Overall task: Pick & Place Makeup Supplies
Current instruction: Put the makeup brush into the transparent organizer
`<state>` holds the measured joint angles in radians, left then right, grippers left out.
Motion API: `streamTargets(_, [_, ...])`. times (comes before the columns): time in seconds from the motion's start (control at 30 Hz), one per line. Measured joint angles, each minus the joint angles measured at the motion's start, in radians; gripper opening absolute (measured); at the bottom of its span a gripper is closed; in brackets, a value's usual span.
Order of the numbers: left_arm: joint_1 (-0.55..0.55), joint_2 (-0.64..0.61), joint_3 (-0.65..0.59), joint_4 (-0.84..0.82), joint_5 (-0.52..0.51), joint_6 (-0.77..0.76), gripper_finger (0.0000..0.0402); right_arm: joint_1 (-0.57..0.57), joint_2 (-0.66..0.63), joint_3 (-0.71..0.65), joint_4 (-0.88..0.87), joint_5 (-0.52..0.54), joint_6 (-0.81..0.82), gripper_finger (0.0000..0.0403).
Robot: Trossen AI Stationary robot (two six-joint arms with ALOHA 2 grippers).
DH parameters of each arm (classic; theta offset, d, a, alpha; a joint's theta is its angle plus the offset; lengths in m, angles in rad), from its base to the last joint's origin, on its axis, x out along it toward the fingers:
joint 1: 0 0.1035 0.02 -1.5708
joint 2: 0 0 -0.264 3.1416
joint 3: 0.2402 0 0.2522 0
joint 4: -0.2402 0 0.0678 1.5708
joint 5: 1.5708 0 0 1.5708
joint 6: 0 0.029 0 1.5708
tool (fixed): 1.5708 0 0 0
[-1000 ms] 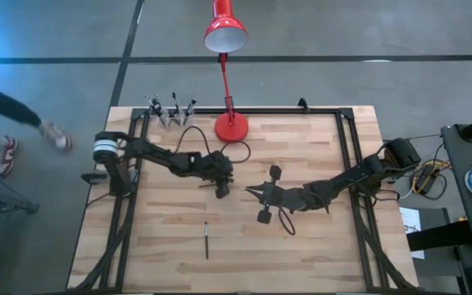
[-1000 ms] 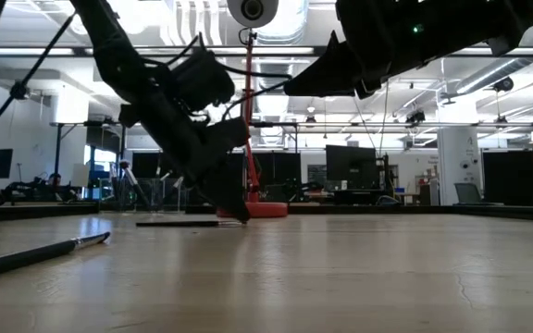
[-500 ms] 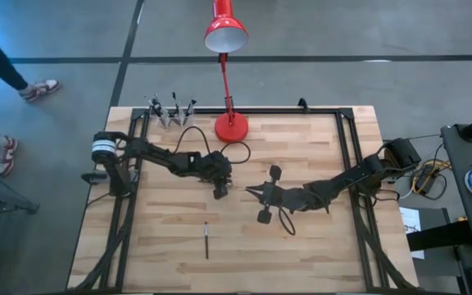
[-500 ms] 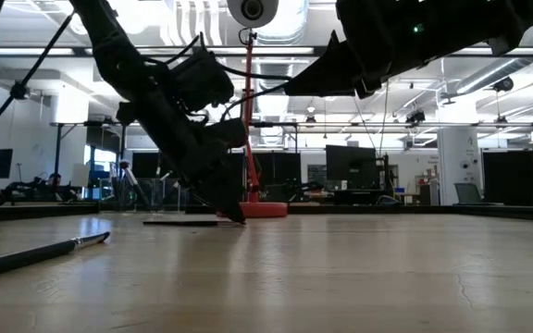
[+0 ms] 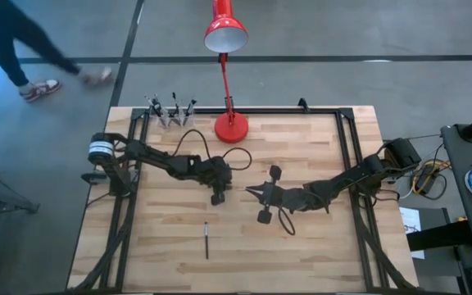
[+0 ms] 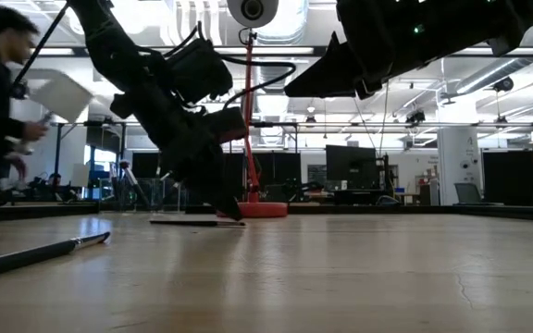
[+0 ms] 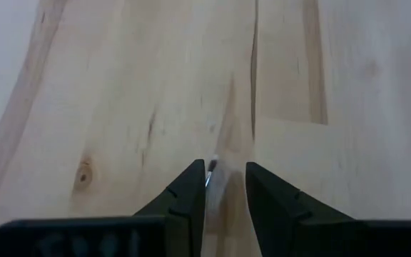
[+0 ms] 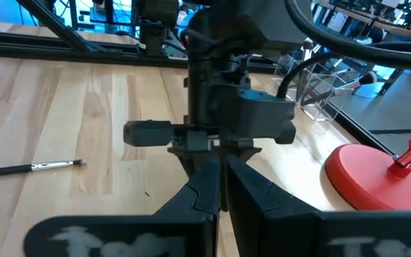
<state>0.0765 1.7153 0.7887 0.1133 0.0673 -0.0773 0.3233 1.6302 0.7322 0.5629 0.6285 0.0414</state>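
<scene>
Near the centre of the wooden desk (image 5: 301,156), the left pincer (image 5: 217,197) points down at the boards, its fingers (image 7: 189,196) parted around a thin, silver-tipped makeup stick (image 7: 209,173) whose tip shows between them. At three o'clock from it, the right pincer (image 5: 250,192) hovers closed and empty. A makeup brush (image 5: 206,240) lies alone toward six o'clock. More brushes (image 5: 170,111) stand at the eleven o'clock edge, beside a red lamp (image 5: 229,123).

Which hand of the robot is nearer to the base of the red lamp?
The left. The left hand is on the table just in front of the red lamp base; the right hand hovers farther off, toward the table's middle.
</scene>
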Motion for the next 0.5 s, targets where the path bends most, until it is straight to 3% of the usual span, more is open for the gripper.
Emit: streamTargets(0.5, [-0.008, 0.003, 0.000, 0.022, -0.006, 0.093, 0.0094, 0.000, 0.000, 0.000, 0.000, 0.000, 0.000, 0.0018])
